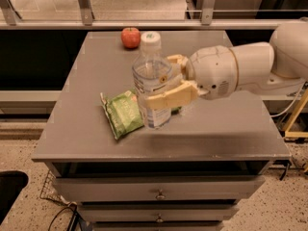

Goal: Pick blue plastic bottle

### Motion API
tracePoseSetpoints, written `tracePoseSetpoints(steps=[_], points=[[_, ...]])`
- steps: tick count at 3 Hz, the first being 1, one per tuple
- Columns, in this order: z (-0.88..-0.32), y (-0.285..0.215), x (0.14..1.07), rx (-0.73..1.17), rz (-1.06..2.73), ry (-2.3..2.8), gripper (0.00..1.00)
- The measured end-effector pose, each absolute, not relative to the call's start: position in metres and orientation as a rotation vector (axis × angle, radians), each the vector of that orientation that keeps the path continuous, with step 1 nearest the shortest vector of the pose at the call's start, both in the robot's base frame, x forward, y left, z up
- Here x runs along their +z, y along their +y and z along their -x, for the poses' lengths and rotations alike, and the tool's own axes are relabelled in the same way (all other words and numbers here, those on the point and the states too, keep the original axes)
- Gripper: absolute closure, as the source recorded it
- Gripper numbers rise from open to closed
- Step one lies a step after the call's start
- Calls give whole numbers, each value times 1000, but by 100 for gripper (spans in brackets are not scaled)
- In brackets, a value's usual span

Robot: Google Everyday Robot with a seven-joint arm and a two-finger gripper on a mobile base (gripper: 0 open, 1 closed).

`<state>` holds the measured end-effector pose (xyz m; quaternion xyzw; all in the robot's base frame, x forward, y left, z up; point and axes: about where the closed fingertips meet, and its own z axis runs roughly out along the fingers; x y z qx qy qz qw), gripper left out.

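Jaws pinch the blue plastic bottle (pixel 150 71) at its label, one finger on each side; gripper (pixel 161 81) is over the front-middle of the grey table (pixel 226 129). Bottle upright, can't tell if its base touches. Green packet (pixel 122 113) just left, apple (pixel 130 37) at far edge. Drawers (pixel 159 189) below, speckled floor (pixel 19 153).

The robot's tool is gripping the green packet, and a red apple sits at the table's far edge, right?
No: the camera view shows the tool gripping the blue plastic bottle, not the green packet. The red apple is at the far edge.
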<state>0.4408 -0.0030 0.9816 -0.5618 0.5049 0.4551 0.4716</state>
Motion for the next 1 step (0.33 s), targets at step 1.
tracePoseSetpoints(steps=[1], points=[[-448,-8,1020,1089,1402,1228,100]])
